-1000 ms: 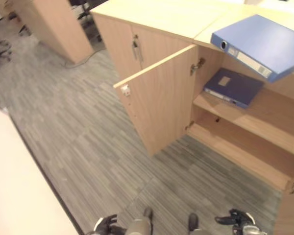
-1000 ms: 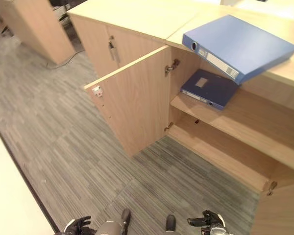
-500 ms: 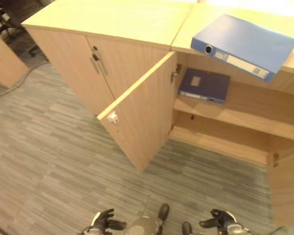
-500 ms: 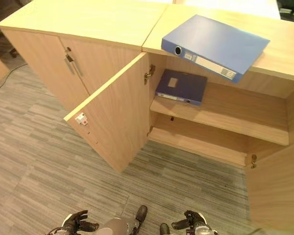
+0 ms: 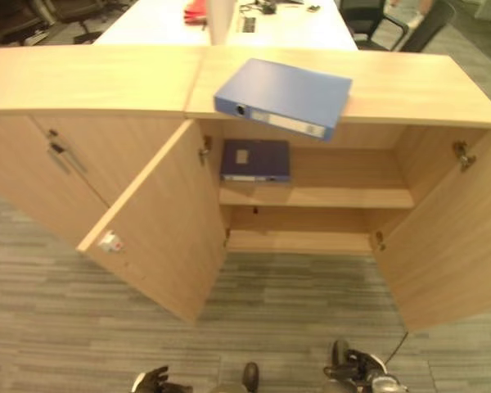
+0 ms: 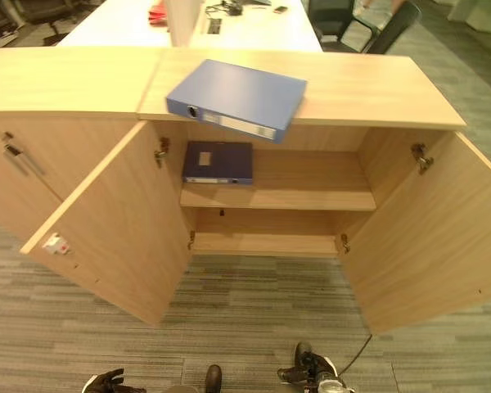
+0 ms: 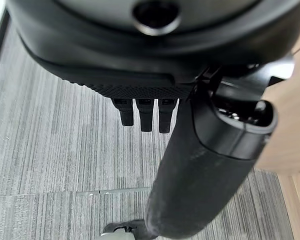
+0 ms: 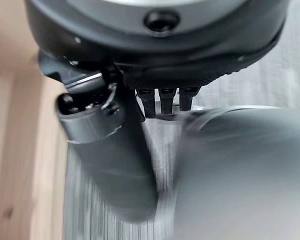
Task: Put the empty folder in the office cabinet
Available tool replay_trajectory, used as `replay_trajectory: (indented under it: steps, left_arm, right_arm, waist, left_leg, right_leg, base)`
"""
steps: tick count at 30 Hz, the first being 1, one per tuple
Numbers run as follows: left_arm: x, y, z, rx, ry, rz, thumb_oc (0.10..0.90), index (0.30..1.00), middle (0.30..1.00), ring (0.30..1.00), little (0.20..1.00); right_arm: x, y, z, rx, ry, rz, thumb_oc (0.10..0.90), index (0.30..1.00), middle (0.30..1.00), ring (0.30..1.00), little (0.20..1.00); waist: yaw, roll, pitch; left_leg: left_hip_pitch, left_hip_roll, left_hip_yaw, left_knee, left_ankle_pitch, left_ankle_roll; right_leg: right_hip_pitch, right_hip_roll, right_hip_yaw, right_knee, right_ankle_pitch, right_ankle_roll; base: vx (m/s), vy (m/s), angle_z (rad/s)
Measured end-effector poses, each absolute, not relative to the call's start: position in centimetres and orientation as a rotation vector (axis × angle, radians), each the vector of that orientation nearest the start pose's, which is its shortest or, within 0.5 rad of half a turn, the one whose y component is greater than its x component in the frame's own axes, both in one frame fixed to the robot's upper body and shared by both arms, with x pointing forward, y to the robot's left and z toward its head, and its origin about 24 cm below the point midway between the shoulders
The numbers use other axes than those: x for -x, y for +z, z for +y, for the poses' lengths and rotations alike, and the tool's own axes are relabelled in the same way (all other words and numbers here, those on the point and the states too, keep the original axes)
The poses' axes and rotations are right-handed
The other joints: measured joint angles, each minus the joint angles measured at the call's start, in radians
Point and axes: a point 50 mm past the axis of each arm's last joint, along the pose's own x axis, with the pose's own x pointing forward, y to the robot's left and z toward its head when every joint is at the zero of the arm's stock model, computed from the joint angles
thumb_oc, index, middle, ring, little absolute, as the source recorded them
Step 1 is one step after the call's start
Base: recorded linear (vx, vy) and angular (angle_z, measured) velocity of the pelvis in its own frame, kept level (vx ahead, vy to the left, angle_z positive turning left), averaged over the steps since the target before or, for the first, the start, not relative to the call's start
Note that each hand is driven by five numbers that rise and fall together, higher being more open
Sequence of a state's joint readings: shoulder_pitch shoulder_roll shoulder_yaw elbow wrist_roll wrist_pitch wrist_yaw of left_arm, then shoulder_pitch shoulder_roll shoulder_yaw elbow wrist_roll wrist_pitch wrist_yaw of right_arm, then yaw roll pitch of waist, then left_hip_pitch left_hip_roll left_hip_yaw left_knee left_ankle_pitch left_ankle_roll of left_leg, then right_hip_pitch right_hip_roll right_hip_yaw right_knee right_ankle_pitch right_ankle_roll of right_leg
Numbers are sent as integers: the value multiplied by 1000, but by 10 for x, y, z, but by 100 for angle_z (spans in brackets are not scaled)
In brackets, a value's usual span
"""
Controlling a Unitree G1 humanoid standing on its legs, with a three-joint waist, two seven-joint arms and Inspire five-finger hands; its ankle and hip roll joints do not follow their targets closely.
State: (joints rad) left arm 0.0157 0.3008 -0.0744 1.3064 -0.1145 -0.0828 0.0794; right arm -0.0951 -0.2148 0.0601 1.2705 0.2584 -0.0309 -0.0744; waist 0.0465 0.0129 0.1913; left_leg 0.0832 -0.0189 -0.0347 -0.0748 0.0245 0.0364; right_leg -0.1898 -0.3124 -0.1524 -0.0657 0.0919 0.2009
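Note:
A light blue lever-arch folder (image 5: 282, 97) lies flat on the wooden cabinet's top (image 5: 425, 82), its spine jutting past the front edge. Below it the cabinet stands open. A darker blue folder (image 5: 255, 160) lies at the left of the upper shelf (image 5: 344, 196), and the lower shelf (image 6: 270, 244) is bare. My left hand (image 5: 151, 381) and right hand (image 5: 356, 375) hang low above the carpet, far from the cabinet. Both are open with relaxed fingers and hold nothing, as the left wrist view (image 7: 155, 55) and right wrist view (image 8: 160, 45) also show.
The left door (image 5: 159, 221) swings out towards me and the right door (image 5: 450, 237) stands open too. A closed cabinet with metal handles (image 5: 61, 155) adjoins on the left. Behind are a white desk (image 5: 229, 20) and office chairs (image 5: 401, 20). Grey striped carpet (image 5: 65, 327) lies in front.
The camera has swung round to face the cabinet head-on, bringing the right door into view. The folders lie as before. Both hands stay low and empty.

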Motion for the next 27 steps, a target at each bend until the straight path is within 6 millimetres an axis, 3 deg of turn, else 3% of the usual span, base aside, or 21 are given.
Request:
replay_trajectory:
  steps: [3, 4, 5, 6, 7, 10, 12, 15, 18, 19, 22, 24, 25, 27]
  left_arm:
    - [-49, -158, 272, -267, 277, 1282, 800, 900, 900, 900, 900]
    - [-43, -159, 270, -263, 276, 1298, 800, 900, 900, 900, 900]
    - [-38, -161, 265, -252, 262, 1309, 800, 900, 900, 900, 900]
    - [-35, -165, 254, -227, 247, 1319, 800, 900, 900, 900, 900]
    - [-36, -166, 251, -222, 239, 1319, 800, 900, 900, 900, 900]
    - [-43, -166, 248, -224, 222, 1304, 800, 900, 900, 900, 900]
    - [-49, -165, 249, -229, 222, 1290, 800, 900, 900, 900, 900]
    - [-61, -161, 254, -242, 227, 1251, 800, 900, 900, 900, 900]
    - [-73, -159, 257, -247, 227, 1222, 800, 900, 900, 900, 900]
    - [-77, -159, 255, -242, 219, 1211, 800, 900, 900, 900, 900]
    - [-78, -161, 247, -225, 199, 1211, 800, 900, 900, 900, 900]
    - [-78, -161, 244, -221, 186, 1215, 800, 900, 900, 900, 900]
    - [-78, -162, 243, -224, 171, 1217, 800, 900, 900, 900, 900]
    - [-74, -162, 243, -223, 173, 1228, 800, 900, 900, 900, 900]
  right_arm:
    - [-93, -162, -235, 50, -306, 1197, 800, 900, 900, 900, 900]
    - [-88, -162, -238, 59, -312, 1214, 800, 900, 900, 900, 900]
    - [-84, -161, -245, 80, -324, 1225, 800, 900, 900, 900, 900]
    - [-82, -158, -259, 124, -337, 1230, 800, 900, 900, 900, 900]
    - [-81, -156, -266, 142, -343, 1230, 800, 900, 900, 900, 900]
    - [-80, -148, -288, 210, -365, 1228, 800, 900, 900, 900, 900]
    - [-75, -145, -299, 245, -376, 1241, 800, 900, 900, 900, 900]
    - [-70, -144, -304, 255, -386, 1253, 800, 900, 900, 900, 900]
    - [-69, -143, -305, 260, -387, 1265, 800, 900, 900, 900, 900]
    - [-71, -142, -307, 271, -384, 1264, 800, 900, 900, 900, 900]
    - [-82, -139, -308, 270, -386, 1236, 800, 900, 900, 900, 900]
    - [-94, -138, -305, 264, -375, 1204, 800, 900, 900, 900, 900]
    - [-101, -138, -301, 259, -359, 1186, 800, 900, 900, 900, 900]
    - [-110, -138, -295, 258, -337, 1164, 800, 900, 900, 900, 900]
  waist:
    - [-24, -31, -63]
    - [-21, -28, -71]
    - [-19, -10, -90]
    - [-15, 33, -106]
    - [-14, 39, -107]
    - [-16, 13, -96]
    - [-18, 12, -92]
    - [-16, -6, -76]
    - [-15, -12, -63]
    - [-15, -9, -40]
    - [-9, 24, -17]
    - [-4, 31, -3]
    - [26, 38, 15]
    - [42, 41, 24]
  left_leg:
    - [35, 40, -46, -9, -43, -66]
    - [43, 67, -58, -9, -54, -93]
    - [48, 111, -75, -7, -58, -115]
    - [40, 177, -96, 0, -48, -152]
    - [23, 197, -111, 29, -45, -160]
    - [-28, 237, -150, 140, 1, -219]
    - [-28, 248, -170, 170, 35, -245]
    - [-67, 258, -163, 275, 82, -302]
    - [-154, 263, -137, 410, 130, -291]
    - [-159, 260, -124, 397, 100, -292]
    - [-159, 246, -73, 203, 84, -301]
    - [-178, 222, -70, 136, 83, -305]
    - [-196, 195, -69, 91, 105, -286]
    - [-207, 182, -80, 76, 121, -279]
  right_leg:
    - [48, 52, 5, 50, -1, -33]
    - [62, 79, 6, 47, 54, -56]
    - [67, 120, -12, 57, 73, -95]
    - [71, 181, -39, 73, 43, -128]
    - [77, 200, -54, 69, 40, -138]
    - [99, 253, -77, 38, 19, -189]
    - [127, 283, -78, 23, 2, -227]
    - [175, 308, -83, -28, -1, -230]
    - [187, 317, -99, -29, -14, -269]
    - [201, 318, -99, -29, -20, -286]
    - [204, 321, -100, -28, -25, -294]
    - [202, 321, -96, -28, -27, -298]
    - [207, 330, -84, -28, -27, -297]
    - [224, 344, -76, -29, -34, -303]
  base:
    - [351, -386, 44]
    - [121, -262, 36]
    - [157, -368, 32]
    - [118, -322, 29]
    - [129, -297, 19]
    - [179, -290, 0]
    - [166, -257, -6]
    - [149, -224, -3]
    - [185, -147, 8]
    - [218, -125, 20]
    - [134, -95, 10]
    - [100, -44, -12]
    - [158, -36, -30]
    - [109, 10, -25]
